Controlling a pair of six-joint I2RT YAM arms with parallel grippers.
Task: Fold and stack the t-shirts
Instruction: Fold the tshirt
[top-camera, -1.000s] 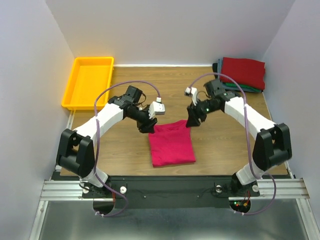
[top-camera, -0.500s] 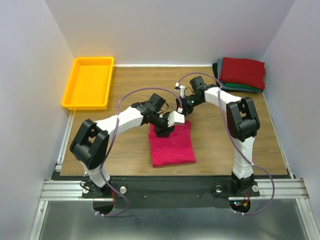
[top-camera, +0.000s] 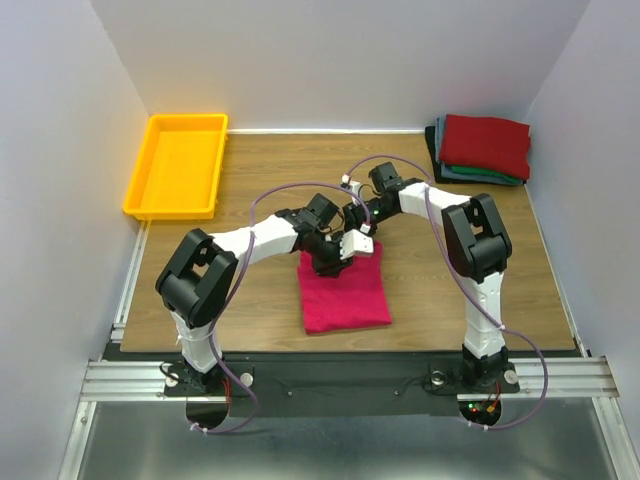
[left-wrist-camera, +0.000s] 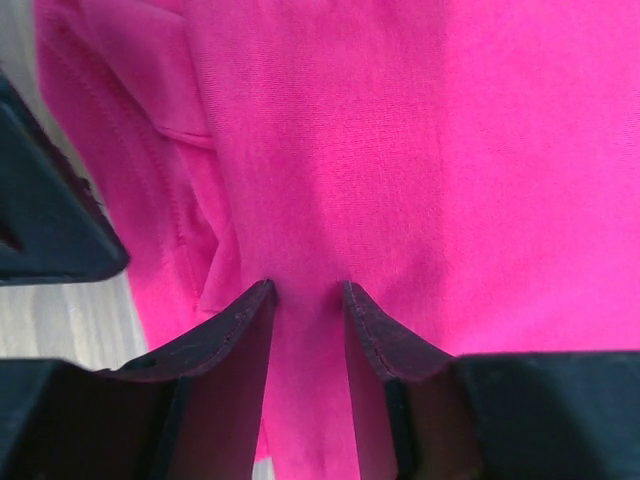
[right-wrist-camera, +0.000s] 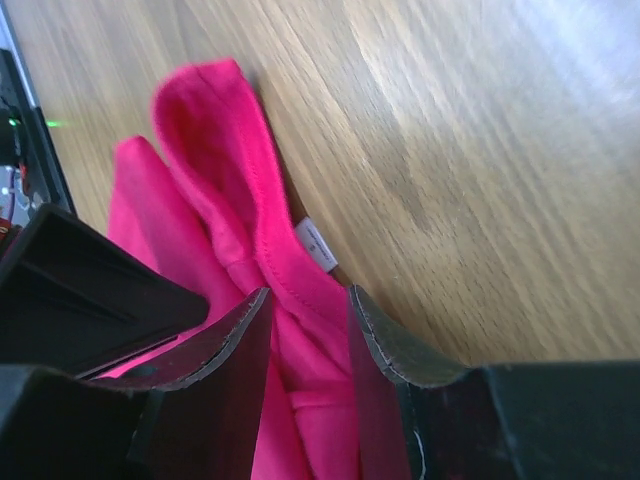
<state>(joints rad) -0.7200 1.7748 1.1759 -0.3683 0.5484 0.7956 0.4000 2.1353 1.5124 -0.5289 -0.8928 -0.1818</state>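
Note:
A crimson t-shirt (top-camera: 346, 293) lies as a folded rectangle on the wooden table, near the middle. My left gripper (top-camera: 333, 262) is at its far edge, and in the left wrist view (left-wrist-camera: 308, 288) its jaws stand close together with a strip of crimson cloth (left-wrist-camera: 330, 150) between them. My right gripper (top-camera: 357, 223) is just behind it. In the right wrist view (right-wrist-camera: 305, 292) it is still part open around the bunched collar part of the shirt (right-wrist-camera: 230, 170), where a white label (right-wrist-camera: 318, 245) shows. A stack of folded shirts (top-camera: 483, 146), dark red on top of teal and dark ones, sits at the far right corner.
A yellow plastic tray (top-camera: 176, 165) stands at the far left of the table (top-camera: 436, 266). White walls close in the table on three sides. The two arms nearly touch over the shirt's far edge.
Both grippers have moved from the shirt's far corners toward its middle. The left went right, the right went left. The shirt's far edge is now bunched between them.

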